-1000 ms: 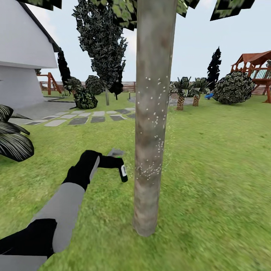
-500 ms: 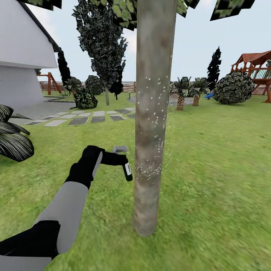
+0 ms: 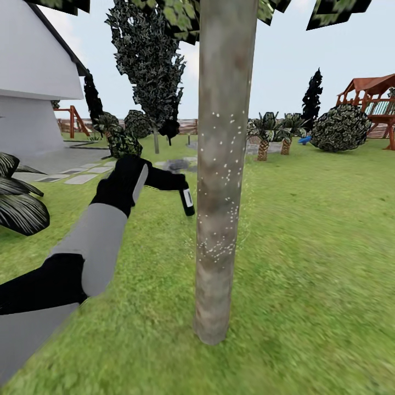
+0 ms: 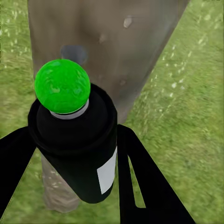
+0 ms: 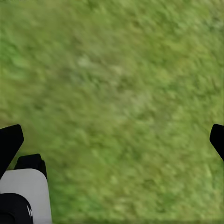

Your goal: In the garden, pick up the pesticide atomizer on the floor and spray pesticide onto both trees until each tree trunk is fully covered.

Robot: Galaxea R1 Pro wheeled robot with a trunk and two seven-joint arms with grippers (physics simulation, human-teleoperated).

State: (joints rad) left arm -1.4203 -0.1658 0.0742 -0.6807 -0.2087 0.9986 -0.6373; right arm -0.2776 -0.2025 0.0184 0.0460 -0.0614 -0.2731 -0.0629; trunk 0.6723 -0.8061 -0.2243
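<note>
I am holding my left tool raised beside the tree trunk, its two black fingers pinching the pesticide atomizer from both sides. In the head view the bottle is hanging tilted below the tool, just beside the trunk and not touching it as far as I can tell. White specks are dotting the bark just beyond the tool and further down the trunk.

Behind the tool a row of grey stepping stones is running across the grass toward the white house. A dark cone-shaped tree is standing beyond the tool, with round bushes, low palm-like plants and a wooden playset far off on the other side of the trunk. Nothing is standing between the bottle and the bark.

My left wrist view is showing what the head view is not: the atomizer's cap is glowing bright green, a white label is sitting on the black body, and the trunk is rising close ahead of the nozzle end. My right wrist view is looking down on bare grass, with the dark tips of my right tool spread wide apart at the edges and holding nothing
</note>
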